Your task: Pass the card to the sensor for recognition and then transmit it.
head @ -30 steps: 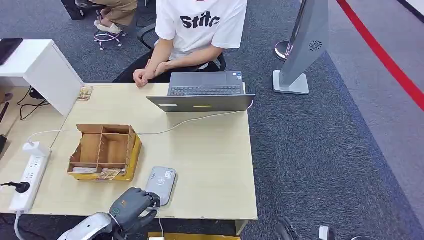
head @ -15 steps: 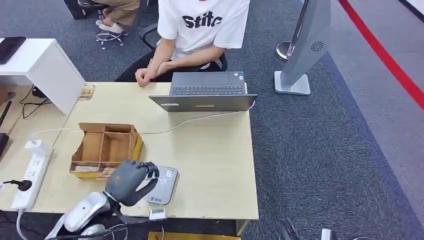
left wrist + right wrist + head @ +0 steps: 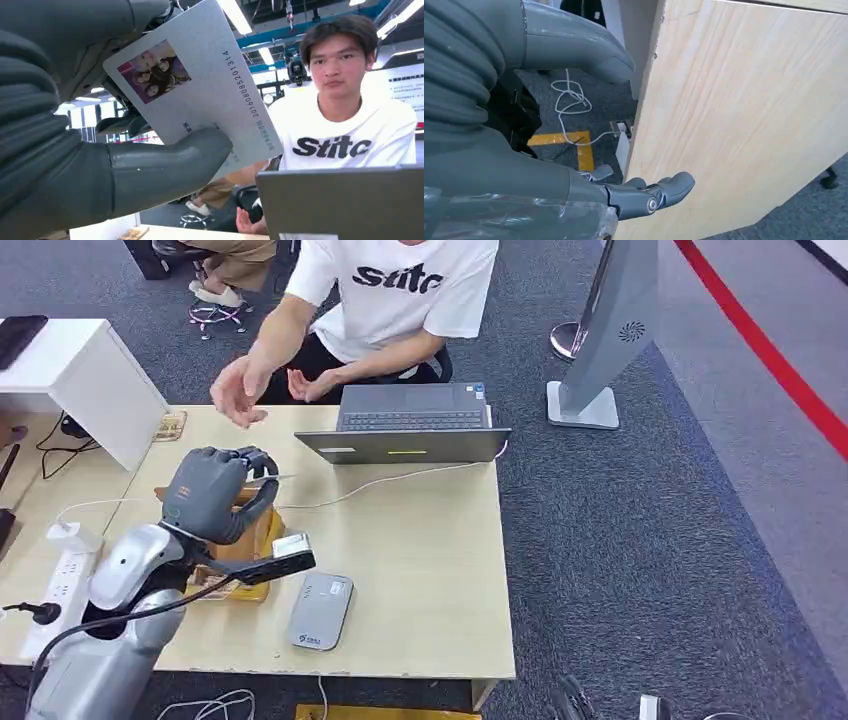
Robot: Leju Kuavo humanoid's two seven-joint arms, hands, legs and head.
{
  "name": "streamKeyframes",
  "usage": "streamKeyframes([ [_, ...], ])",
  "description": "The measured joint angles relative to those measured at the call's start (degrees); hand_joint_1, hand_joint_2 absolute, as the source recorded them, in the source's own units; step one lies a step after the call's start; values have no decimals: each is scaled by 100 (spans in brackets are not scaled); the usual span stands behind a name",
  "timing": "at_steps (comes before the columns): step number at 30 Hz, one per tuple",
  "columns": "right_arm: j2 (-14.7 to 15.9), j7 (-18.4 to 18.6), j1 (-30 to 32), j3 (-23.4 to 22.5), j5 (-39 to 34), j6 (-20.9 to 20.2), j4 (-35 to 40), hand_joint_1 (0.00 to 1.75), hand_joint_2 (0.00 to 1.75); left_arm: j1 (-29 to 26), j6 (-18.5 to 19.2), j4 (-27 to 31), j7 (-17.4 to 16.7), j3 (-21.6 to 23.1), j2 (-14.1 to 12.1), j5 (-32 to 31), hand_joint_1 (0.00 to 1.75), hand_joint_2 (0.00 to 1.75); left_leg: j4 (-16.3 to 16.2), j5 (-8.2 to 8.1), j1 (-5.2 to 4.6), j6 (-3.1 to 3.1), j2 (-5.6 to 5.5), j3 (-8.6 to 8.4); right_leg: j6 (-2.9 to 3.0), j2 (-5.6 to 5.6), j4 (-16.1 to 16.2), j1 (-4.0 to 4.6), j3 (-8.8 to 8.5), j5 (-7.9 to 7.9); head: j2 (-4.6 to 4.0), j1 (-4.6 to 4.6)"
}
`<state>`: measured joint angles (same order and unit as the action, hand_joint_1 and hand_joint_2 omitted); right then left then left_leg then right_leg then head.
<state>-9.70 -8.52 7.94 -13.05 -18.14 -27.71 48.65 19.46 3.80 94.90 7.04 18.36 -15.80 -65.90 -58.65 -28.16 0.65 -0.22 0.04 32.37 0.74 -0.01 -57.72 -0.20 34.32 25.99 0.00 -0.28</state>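
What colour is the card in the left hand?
Pale grey, with a small purple-toned photo in one corner; the card held by the left hand shows best in the left wrist view.

- The head view looks forward and steeply down from high on the robot onto the wooden table (image 3: 420, 530), with the seated person (image 3: 400, 300) across it and grey carpet (image 3: 650, 540) to the right.
- The left wrist view sits close behind the left hand (image 3: 75, 165), low near the tabletop, facing across and upward at the person (image 3: 345, 100) and ceiling lights.
- The right wrist view sits close behind the right hand (image 3: 524, 165), beside and below the table, facing down along a pale wooden panel (image 3: 734, 125) to the floor.
- Head and left wrist views share the person, the laptop (image 3: 405, 435) (image 3: 345, 202) and the left hand (image 3: 210, 495).
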Motion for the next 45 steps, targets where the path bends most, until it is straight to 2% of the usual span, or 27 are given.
streamKeyframes([
  [6, 17, -13, -18, 24, -52, 2, -31, 0, 175, 64, -28, -7, -44, -72, 37, -125, 175, 175, 0, 0, -1, 0, 2, -1, 0, 2, 0, 0, 1, 0, 0, 0],
  [10, 46, -26, -52, 76, -68, 11, -63, 0, 175, 201, -42, -59, -203, -96, 57, -383, 175, 175, 0, 0, 0, 0, 1, -1, 0, 2, 0, 0, 0, -1, 0, 2],
  [11, 50, -28, -57, 94, -81, 11, -72, 0, 175, 231, -63, -72, -253, -116, 59, -506, 169, 175, 0, 0, -1, 0, 2, -3, 0, 3, 0, 0, 0, -1, 0, 2],
  [13, 59, -28, -58, 144, -85, 11, -85, 0, 175, 331, -105, -131, -332, -164, 68, -645, 173, 175, 0, 0, 1, -1, 2, -2, 0, 4, 0, 0, 1, -1, 0, 4],
  [19, 105, -31, -108, 277, -118, 22, -136, 0, 175, 770, -127, -565, -404, -410, 105, -765, 175, 175, 0, 1, 1, -1, 3, -4, 1, 5, 0, 0, 0, -1, -2, 5],
  [24, 133, -59, -134, 372, -223, 28, -184, 0, 175, 880, -151, -883, -411, -627, 151, -815, 175, 175, 0, 1, 0, -2, 5, -3, 1, 9, -2, 0, 0, -2, -2, 7],
  [25, 142, -65, -135, 404, -243, 35, -190, 0, 175, 880, -160, -931, -413, -675, 160, -824, 166, 175, 0, 1, 1, -1, 5, -2, 1, 9, -2, 0, 1, -2, 0, 4],
  [27, 155, -70, -135, 444, -280, 48, -201, 0, 175, 878, -173, -999, -413, -747, 164, -852, 166, 175, 0, 1, 0, -1, 6, -1, 1, 11, -2, 0, 2, -1, 0, 4],
  [28, 160, -70, -136, 452, -289, 55, -210, 0, 175, 876, -177, -1029, -413, -784, 168, -852, 0, 175, 0, 0, 0, -1, 6, 0, 1, 12, -2, 0, 2, -1, 0, 7],
  [37, 199, -72, -125, 568, -385, 125, -223, 0, 175, 804, -376, -1075, -378, -990, 232, -861, 0, 175, 0, -6, -1, 8, 7, 8, -6, 12, 0, -1, 5, 5, 0, 4],
  [45, 225, -129, -72, 575, -470, 195, -219, 0, 175, 168, -525, -340, 279, -958, 99, -621, 0, 175, 0, -6, -1, 8, 9, 4, -5, 14, 0, -1, 7, 5, 0, 9],
])
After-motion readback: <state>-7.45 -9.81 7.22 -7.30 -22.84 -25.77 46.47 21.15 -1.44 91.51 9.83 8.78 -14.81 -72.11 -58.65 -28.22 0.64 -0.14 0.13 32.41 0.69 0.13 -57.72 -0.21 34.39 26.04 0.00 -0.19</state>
